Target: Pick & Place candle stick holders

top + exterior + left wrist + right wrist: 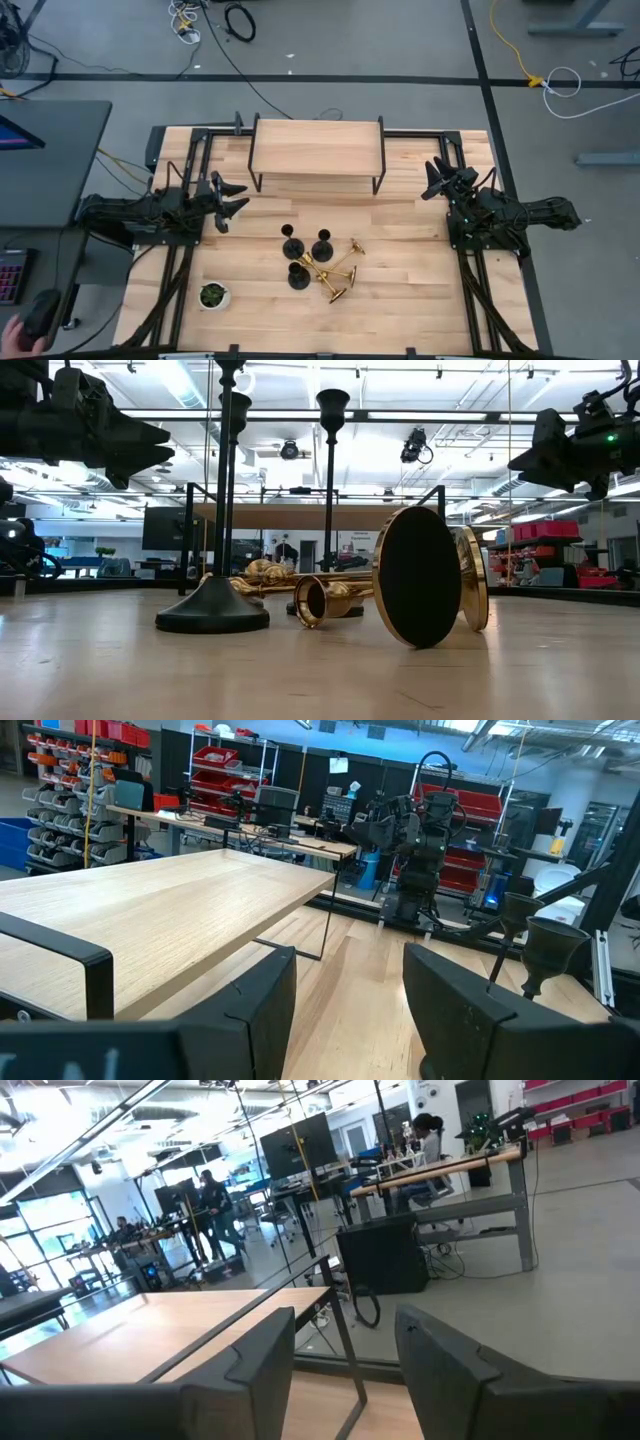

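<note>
Three black candle stick holders (290, 245) (322, 248) (299, 275) stand upright on their round bases at the table's middle. Three gold holders (350, 250) (335, 287) (311, 262) lie on their sides among them. The low view shows a black base (212, 612) and a gold holder's base on edge (472, 578). My left gripper (235, 198) is open and empty, left of the holders, above the table; two black holders (545, 945) show in its wrist view. My right gripper (432, 180) is open and empty at the far right, facing the shelf.
A wooden shelf on black legs (318, 150) stands at the table's far middle, between the two grippers. A small white pot with a green plant (212, 295) stands near the front left. A person's hand (20, 330) is off the table at the lower left.
</note>
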